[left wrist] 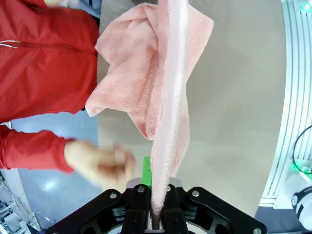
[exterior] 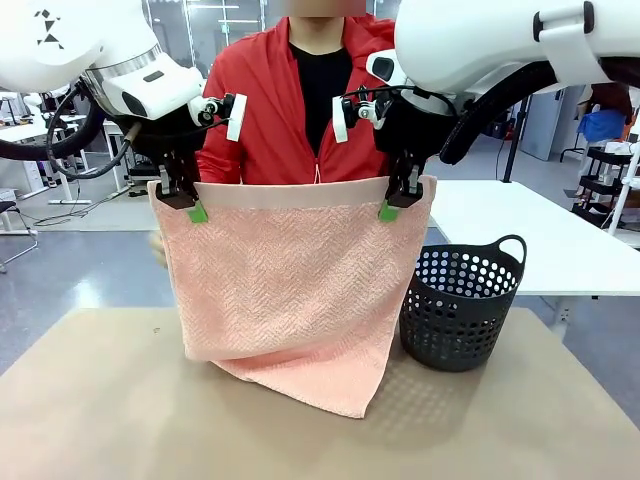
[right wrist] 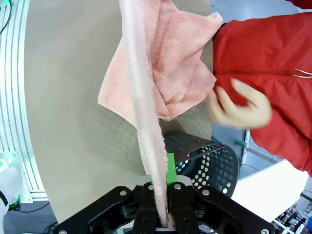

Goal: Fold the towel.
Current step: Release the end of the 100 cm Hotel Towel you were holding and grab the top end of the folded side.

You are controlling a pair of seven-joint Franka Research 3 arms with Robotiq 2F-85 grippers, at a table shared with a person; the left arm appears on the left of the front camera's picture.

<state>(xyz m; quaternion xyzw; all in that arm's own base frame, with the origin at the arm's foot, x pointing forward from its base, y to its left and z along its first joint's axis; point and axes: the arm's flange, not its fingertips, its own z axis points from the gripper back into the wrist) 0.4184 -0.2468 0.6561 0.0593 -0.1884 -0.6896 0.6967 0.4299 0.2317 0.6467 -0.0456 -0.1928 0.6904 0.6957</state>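
**1. Towel.** I saw the towel hanging as a flat sheet just left of the dark perforated basket. Its smooth plain band was uppermost and drawn level between the two claws. In the front view the towel's right edge overlapped the basket's left wall. The lower part of the towel reached the counter and lay bunched there beside the basket's base, with one bottom corner trailing toward my side.

**2. Right claw.** The right claw stood above the basket's left rim, pointing downward. Its jaws were clamped on the towel's upper corner nearest the basket. In the right wrist view the cloth ran straight out from between the fingers, with a green pad flat against it.

**3. Left claw.** The left claw stood level with the right one, well to the left of the basket. Its jaws were clamped on the opposite upper corner. The left wrist view showed the cloth pinched between the fingers.

**4. Person.** A person in a red jacket stood behind the towel, on the far side of the counter from me. One hand, blurred, was near the towel edge farthest from the basket. A second hand was spread open near the edge on the basket side. I could not tell whether either hand touched the cloth.
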